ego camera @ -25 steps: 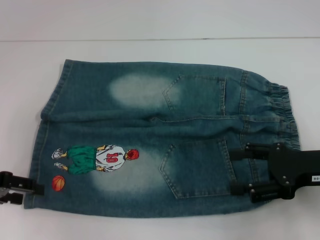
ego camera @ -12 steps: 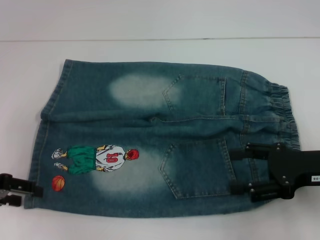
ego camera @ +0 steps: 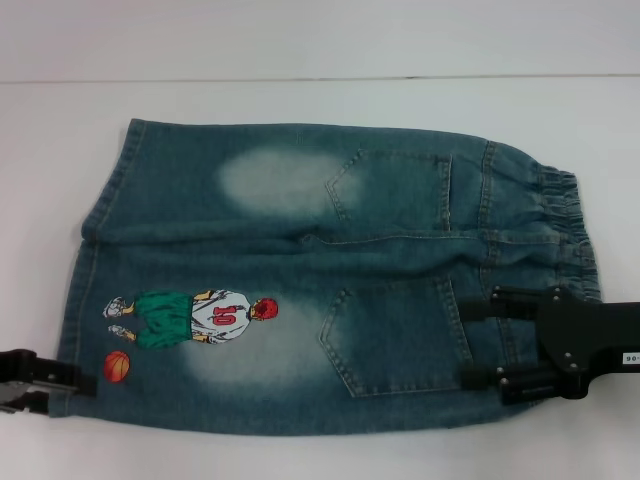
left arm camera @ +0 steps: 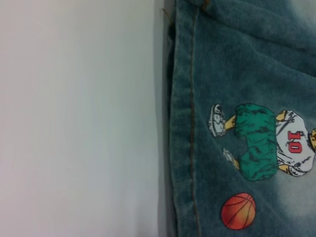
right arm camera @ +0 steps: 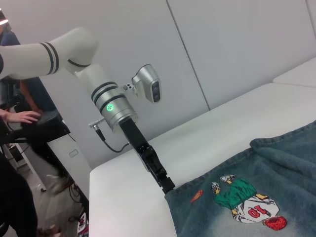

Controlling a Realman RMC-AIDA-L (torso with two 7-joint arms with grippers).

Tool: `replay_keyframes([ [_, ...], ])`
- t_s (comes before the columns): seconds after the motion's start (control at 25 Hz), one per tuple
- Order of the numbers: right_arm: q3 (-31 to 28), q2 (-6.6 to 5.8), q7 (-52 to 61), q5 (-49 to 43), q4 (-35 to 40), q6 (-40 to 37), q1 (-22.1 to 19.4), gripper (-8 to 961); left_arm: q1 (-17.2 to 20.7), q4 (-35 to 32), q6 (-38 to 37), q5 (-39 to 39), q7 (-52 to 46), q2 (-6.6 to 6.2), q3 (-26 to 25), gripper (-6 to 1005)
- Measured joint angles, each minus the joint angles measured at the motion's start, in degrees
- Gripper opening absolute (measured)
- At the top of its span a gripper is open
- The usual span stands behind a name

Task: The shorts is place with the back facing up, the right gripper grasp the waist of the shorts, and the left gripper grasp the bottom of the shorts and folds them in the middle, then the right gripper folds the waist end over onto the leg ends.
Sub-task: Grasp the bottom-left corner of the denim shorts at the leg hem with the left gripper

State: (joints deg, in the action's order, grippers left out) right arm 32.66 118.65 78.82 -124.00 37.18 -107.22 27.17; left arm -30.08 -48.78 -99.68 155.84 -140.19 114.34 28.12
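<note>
The blue denim shorts lie flat, back up, on the white table. The elastic waist is on the right and the straight leg hems are on the left. The embroidered player and orange ball sit near the front hem. My right gripper hangs open over the near back pocket beside the waist, holding nothing. My left gripper reaches the near hem corner, its tip overlapping the denim edge. The right wrist view shows the left gripper touching that corner. The left wrist view shows the hem.
The white table extends around the shorts, ending at a back edge below a pale wall. In the right wrist view, the table's left edge drops to the floor. A person sits at a desk beyond it.
My left gripper has slid a little right and toward the near edge, so its tip now overlaps the hem corner. The right gripper and the shorts have not moved.
</note>
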Motion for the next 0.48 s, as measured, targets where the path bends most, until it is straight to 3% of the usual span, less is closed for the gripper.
replay_keyframes([
  [0.48, -0.2, 0.00, -0.1, 0.1, 0.0, -0.1, 0.0, 892, -1.4, 0.0, -0.7, -0.4, 0.6, 1.17, -0.1, 789],
])
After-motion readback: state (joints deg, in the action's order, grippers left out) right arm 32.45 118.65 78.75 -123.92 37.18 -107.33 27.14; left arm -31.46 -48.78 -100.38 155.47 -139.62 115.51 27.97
